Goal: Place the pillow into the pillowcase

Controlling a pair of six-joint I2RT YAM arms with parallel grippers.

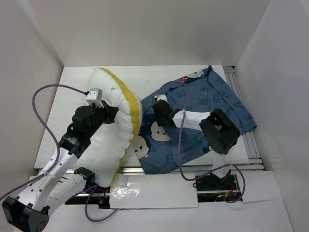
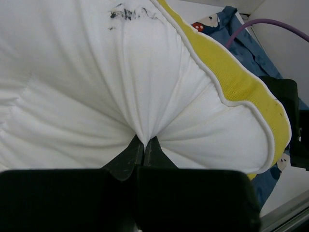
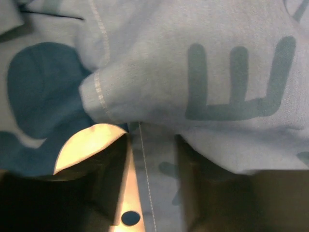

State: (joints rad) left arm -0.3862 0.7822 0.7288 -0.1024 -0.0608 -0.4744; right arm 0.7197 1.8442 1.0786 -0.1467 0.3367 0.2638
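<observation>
The white pillow (image 1: 116, 140) with its yellow edge stands bent in an arch on the left half of the table. My left gripper (image 1: 112, 113) is shut on a pinch of its white cover, seen close in the left wrist view (image 2: 145, 141), where the pillow (image 2: 96, 72) fills the frame. The blue printed pillowcase (image 1: 212, 96) lies crumpled on the right, with the pillow's right edge over its left side. My right gripper (image 1: 159, 107) sits on the case's left part, and its jaws are closing on a hemmed fold (image 3: 150, 145) of the pillowcase (image 3: 217, 63).
An aluminium rail (image 1: 241, 96) runs along the table's right edge and another (image 1: 193, 168) along the front. White walls close in the left, back and right. Purple cables (image 1: 43, 121) loop off both arms. Bare white table (image 1: 72, 96) shows at the back left.
</observation>
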